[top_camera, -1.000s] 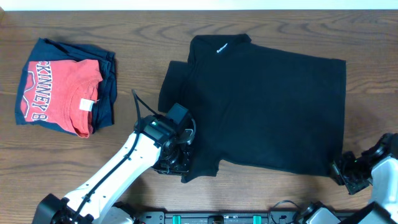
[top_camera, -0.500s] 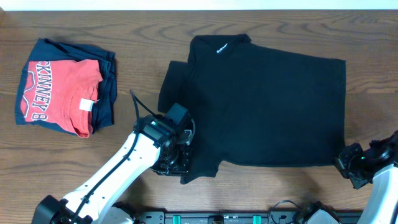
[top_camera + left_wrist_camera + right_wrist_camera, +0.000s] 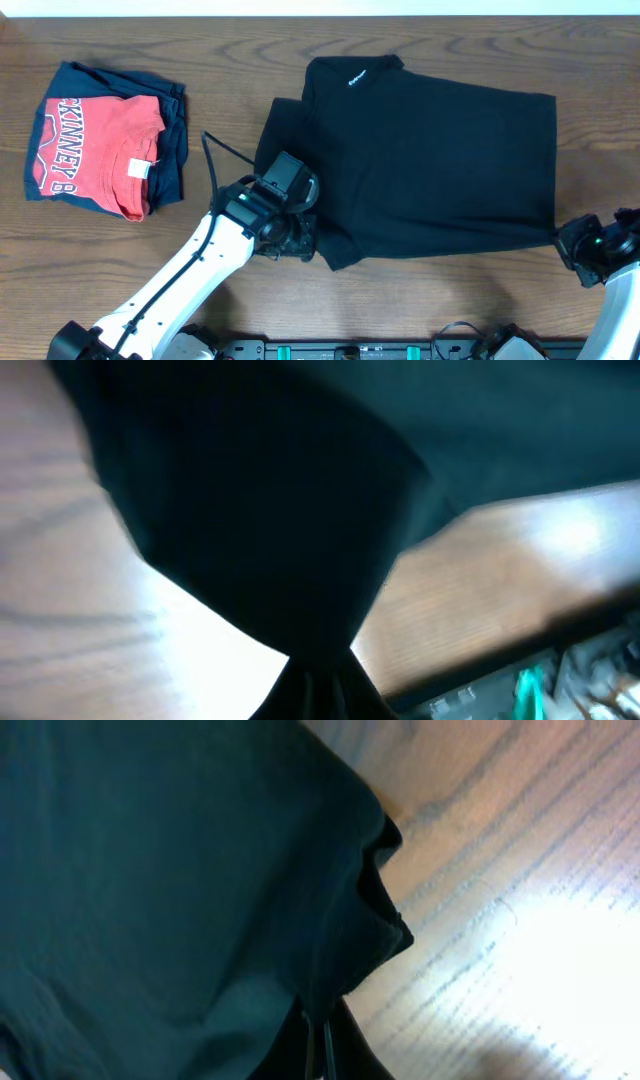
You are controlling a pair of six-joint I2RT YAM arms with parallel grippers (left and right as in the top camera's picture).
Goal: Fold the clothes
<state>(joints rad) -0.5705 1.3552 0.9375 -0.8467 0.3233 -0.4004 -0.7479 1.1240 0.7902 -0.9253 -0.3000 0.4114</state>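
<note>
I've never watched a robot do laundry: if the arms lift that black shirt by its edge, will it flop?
Probably flops: the black shirt bunches to a narrow point where the left gripper pinches it. Likely light, since the right gripper holds it by a mere corner.

Wooden table [image 3: 450, 305]: black shirt [image 3: 440, 150] spread right of centre; navy folded garment [image 3: 174, 160], red T-shirt [image 3: 95, 150] atop, far left.
</note>
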